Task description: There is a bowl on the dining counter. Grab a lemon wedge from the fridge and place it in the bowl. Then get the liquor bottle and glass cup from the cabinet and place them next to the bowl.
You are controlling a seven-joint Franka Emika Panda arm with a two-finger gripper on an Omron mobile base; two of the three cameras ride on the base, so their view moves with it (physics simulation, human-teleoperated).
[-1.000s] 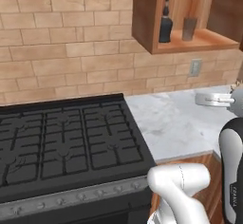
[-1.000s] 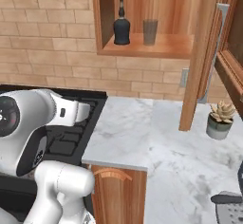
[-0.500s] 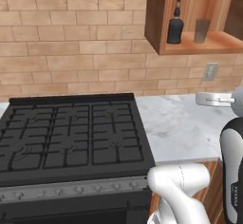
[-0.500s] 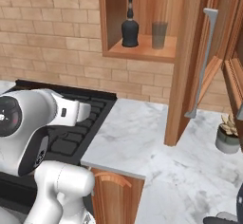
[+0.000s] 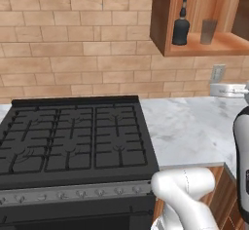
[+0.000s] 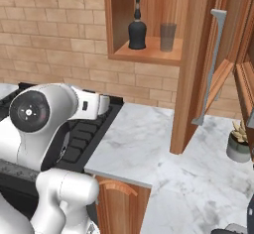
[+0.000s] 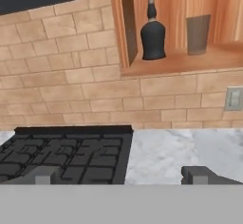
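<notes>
The wooden wall cabinet (image 6: 149,54) stands open above the marble worktop. On its shelf the dark liquor bottle (image 6: 137,29) (image 5: 181,27) (image 7: 153,33) stands upright at the left. The grey glass cup (image 6: 168,36) (image 5: 209,31) (image 7: 198,34) stands to its right, apart from it. My gripper (image 7: 121,175) is open and holds nothing. It is low over the worktop, well below and short of the shelf. Bowl, dining counter, fridge and lemon wedge are out of view.
A black gas stove (image 5: 73,136) lies left of the marble worktop (image 5: 189,126). The open cabinet door (image 6: 198,64) with its grey bar handle juts out right of the shelf. A small potted plant (image 6: 239,144) stands beyond it. A wall outlet (image 7: 233,98) sits below the cabinet.
The whole scene has slid a little to the right in both base views, so the base has moved; more of the stove shows. Bottle and cup keep their places on the shelf.
</notes>
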